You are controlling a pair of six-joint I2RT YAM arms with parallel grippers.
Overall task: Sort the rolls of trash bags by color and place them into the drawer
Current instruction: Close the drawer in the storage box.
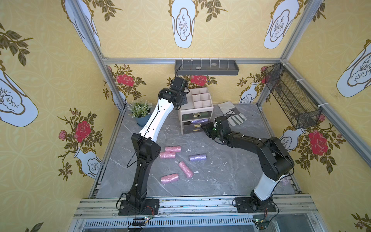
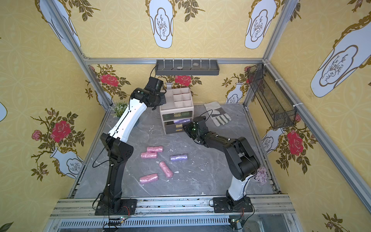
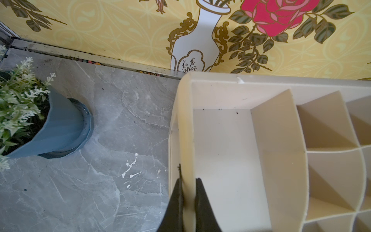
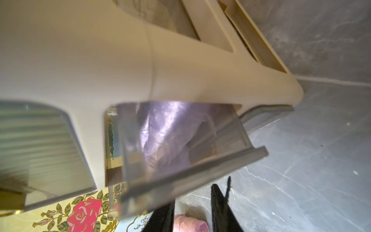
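The beige drawer chest [image 1: 195, 109] stands at the bench's [image 1: 220, 170] back edge. Its middle drawer [image 1: 188, 125] is partly out with lilac rolls [image 1: 199, 121] inside; green shows through the shut top drawer [image 1: 188, 116]. My left gripper [image 3: 188, 180] is clenched on the side wall of the top tray [image 3: 186, 130]. My right gripper [image 4: 193, 194] hangs released by the open drawer's front. Four pink rolls [image 1: 169, 178] and one lilac roll [image 1: 198, 157] lie mid-bench.

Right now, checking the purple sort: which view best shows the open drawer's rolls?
Right wrist view: purple rolls close up inside the open drawer. Both top views show only a sliver; left wrist shows none.
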